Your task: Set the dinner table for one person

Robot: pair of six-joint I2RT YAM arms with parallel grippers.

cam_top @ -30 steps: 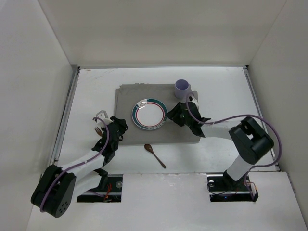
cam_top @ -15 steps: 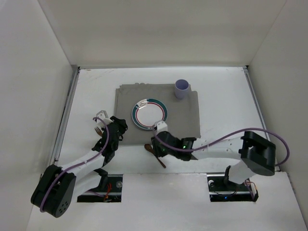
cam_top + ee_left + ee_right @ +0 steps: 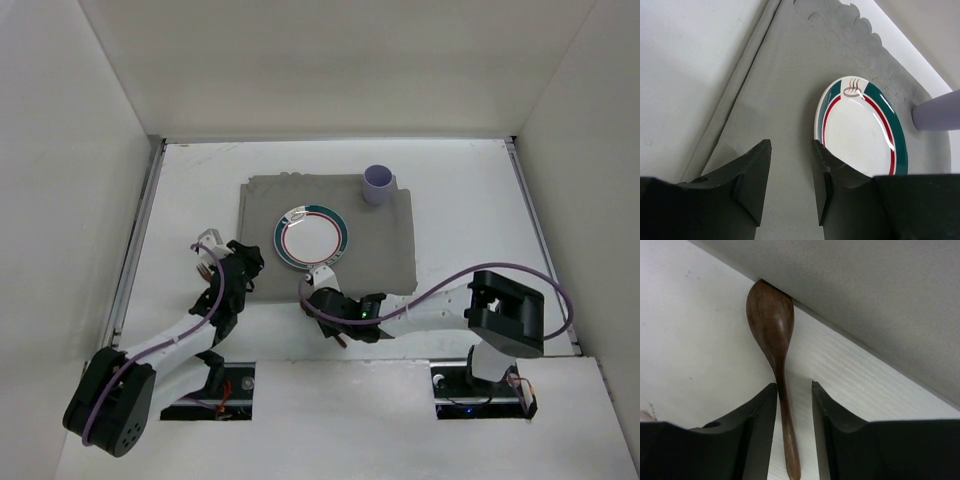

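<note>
A brown wooden spoon (image 3: 771, 325) lies on the white dinner table (image 3: 470, 200), its bowl touching the near edge of the grey placemat (image 3: 380, 245). My right gripper (image 3: 793, 385) is open with one jaw on each side of the spoon's handle; in the top view the right gripper (image 3: 318, 300) hides most of the spoon. A white plate with a green and red rim (image 3: 311, 238) sits on the mat, and a lilac cup (image 3: 378, 184) stands at its far edge. My left gripper (image 3: 791, 142) is open and empty over the mat's left part (image 3: 243, 258).
White enclosure walls stand on the left, right and far sides of the table. The left wrist view shows the plate (image 3: 862, 135), the cup (image 3: 935, 112) and the mat's scalloped far edge (image 3: 840, 30). The arm bases sit at the near edge.
My right arm has swung from beside the plate and cup down to the spoon in front of the mat, and its jaws now straddle the handle. The left arm has barely shifted.
</note>
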